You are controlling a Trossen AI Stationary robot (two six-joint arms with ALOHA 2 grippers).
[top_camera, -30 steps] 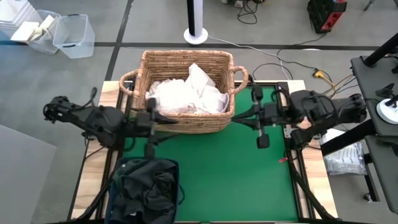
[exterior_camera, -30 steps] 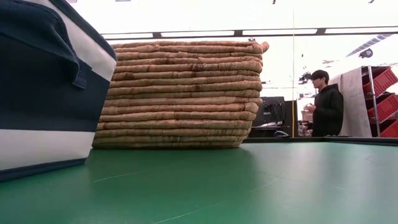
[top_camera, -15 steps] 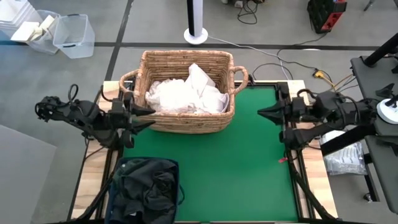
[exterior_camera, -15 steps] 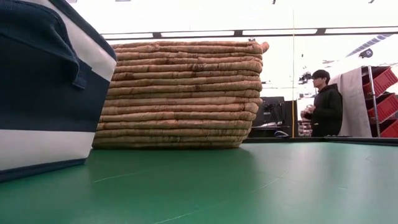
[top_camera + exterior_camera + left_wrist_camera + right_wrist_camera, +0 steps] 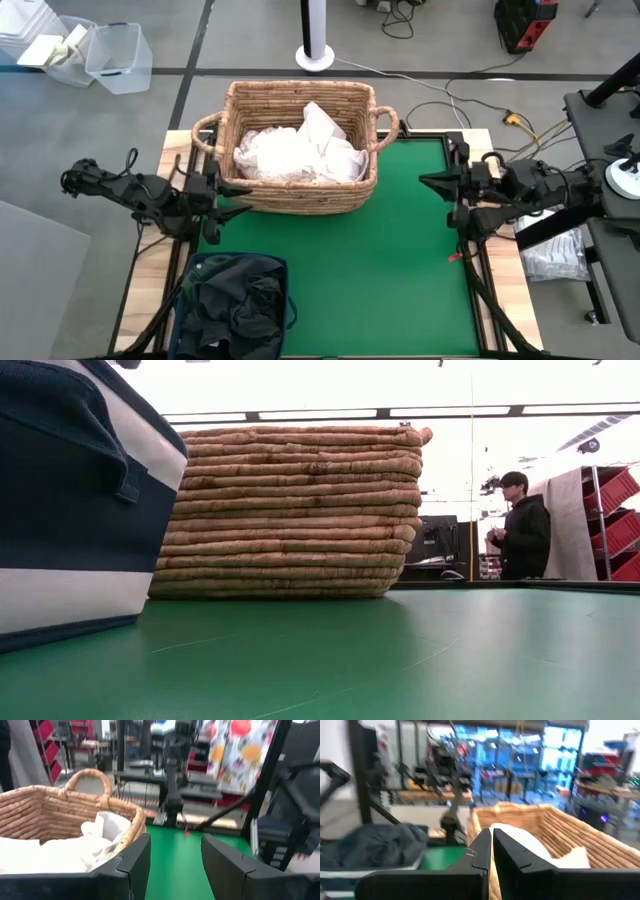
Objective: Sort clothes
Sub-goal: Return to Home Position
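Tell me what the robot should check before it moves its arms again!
1. White clothes inside the wicker basket: ok.
2. Dark clothes inside the navy bin: ok.
3. No clothes lying on the green mat: ok.
4. Left claw open and holding nothing, at the table's left edge: ok.
5. Right claw shut with nothing in it, at the table's right edge: ok.
6. Person standing well beyond the table: ok.
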